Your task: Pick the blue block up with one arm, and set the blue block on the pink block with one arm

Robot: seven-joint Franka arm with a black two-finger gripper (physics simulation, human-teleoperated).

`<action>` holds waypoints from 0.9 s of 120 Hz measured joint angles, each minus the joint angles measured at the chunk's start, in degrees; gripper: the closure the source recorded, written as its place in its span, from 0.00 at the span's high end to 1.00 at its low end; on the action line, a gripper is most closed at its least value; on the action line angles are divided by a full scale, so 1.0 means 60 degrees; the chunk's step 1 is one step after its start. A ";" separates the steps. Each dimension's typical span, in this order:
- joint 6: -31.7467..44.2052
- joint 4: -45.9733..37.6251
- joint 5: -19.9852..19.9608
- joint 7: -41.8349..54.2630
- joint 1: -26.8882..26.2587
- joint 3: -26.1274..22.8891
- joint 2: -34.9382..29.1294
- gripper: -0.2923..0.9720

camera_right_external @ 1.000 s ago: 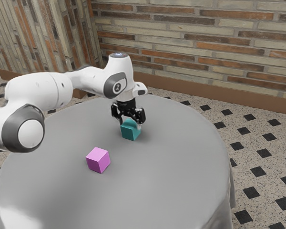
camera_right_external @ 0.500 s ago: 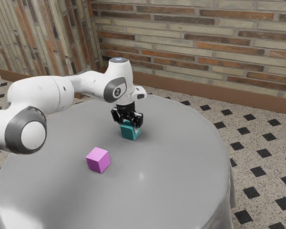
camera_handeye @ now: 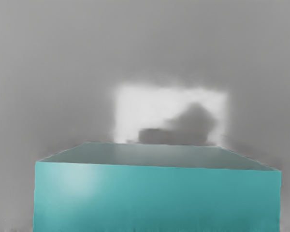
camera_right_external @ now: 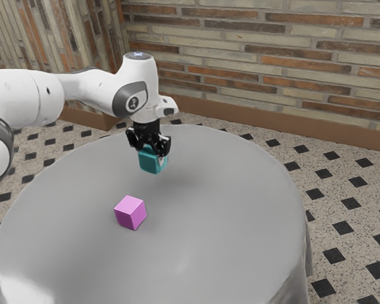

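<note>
My jaws pinch the blue block from two sides, holding it up off the surface so it can go onto the pink block, sitting lower down, away from my jaws.

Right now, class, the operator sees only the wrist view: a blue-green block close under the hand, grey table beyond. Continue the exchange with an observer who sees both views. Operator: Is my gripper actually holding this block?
Observer: Yes. In the exterior view the gripper is shut on the blue block, a finger on each side.
Operator: Is it off the table?
Observer: Yes, it hangs above the table, touching nothing below.
Operator: Where is the pink block?
Observer: The pink block sits on the table, nearer the camera and toward the exterior view's left of the held block.
</note>
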 joint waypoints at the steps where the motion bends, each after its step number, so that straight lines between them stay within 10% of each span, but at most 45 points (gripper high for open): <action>1: 0.0060 -0.0219 -0.0016 -0.0011 0.0018 0.0000 -0.0157 0.51; 46: 0.1646 -0.4599 -0.0627 -0.0702 0.0371 -0.0117 -0.3198 0.51; 108: 0.1927 -0.4338 -0.0791 -0.0938 0.0479 -0.0144 -0.3300 0.72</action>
